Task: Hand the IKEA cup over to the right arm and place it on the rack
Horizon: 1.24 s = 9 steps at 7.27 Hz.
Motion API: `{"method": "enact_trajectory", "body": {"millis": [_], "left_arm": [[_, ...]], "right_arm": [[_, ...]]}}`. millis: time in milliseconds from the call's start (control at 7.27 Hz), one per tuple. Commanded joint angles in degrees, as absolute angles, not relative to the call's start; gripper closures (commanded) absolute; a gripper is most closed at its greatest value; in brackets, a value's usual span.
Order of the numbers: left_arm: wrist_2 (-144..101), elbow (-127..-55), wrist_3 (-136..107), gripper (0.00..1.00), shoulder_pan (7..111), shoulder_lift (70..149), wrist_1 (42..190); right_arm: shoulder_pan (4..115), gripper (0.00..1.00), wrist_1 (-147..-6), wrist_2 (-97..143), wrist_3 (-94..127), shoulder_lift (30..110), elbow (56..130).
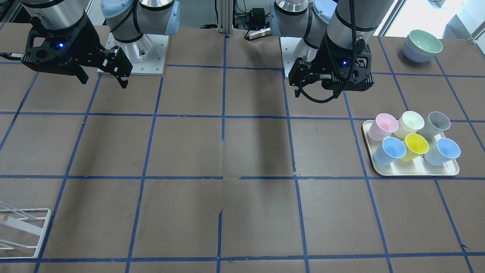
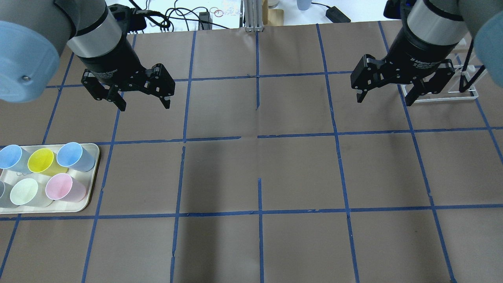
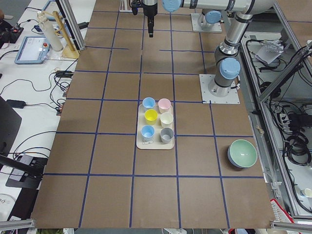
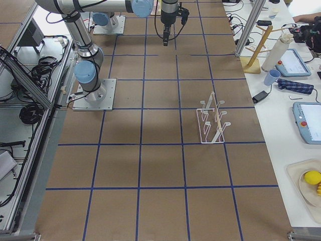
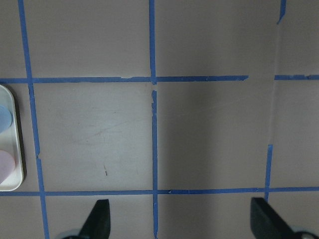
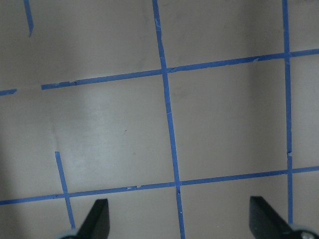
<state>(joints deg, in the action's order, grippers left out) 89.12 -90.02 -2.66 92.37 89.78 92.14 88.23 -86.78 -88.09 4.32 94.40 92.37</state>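
We have not started yet: the grey IKEA cup (image 1: 438, 123) sits in a corner of the tray (image 1: 416, 173) among five other cups (image 1: 416, 146), far from the rack (image 4: 211, 122). Our left gripper (image 2: 144, 103) and right gripper (image 2: 385, 99) both hang with fingers wide apart and empty. We think the left one should go grab that cup next.

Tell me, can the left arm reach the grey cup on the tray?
Probably yes. The left claw is open and empty, and nothing covers the grey cup from above. The other cups crowd it on the tray, so squeezing in may be tight.
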Motion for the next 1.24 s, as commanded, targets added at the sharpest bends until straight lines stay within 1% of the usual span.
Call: {"method": "enact_trajectory", "body": {"millis": [0,1100], "left_arm": [[89.1,-89.8,-2.5,0.00,92.3,89.6,91.8],[89.1,-90.4,-2.4,0.00,92.0,89.1,91.8]], "right_arm": [[89.3,0.00,-86.7,-88.0,4.4,94.6,92.4],[89.4,0.00,-86.0,-88.4,4.4,94.7,92.2]]}}
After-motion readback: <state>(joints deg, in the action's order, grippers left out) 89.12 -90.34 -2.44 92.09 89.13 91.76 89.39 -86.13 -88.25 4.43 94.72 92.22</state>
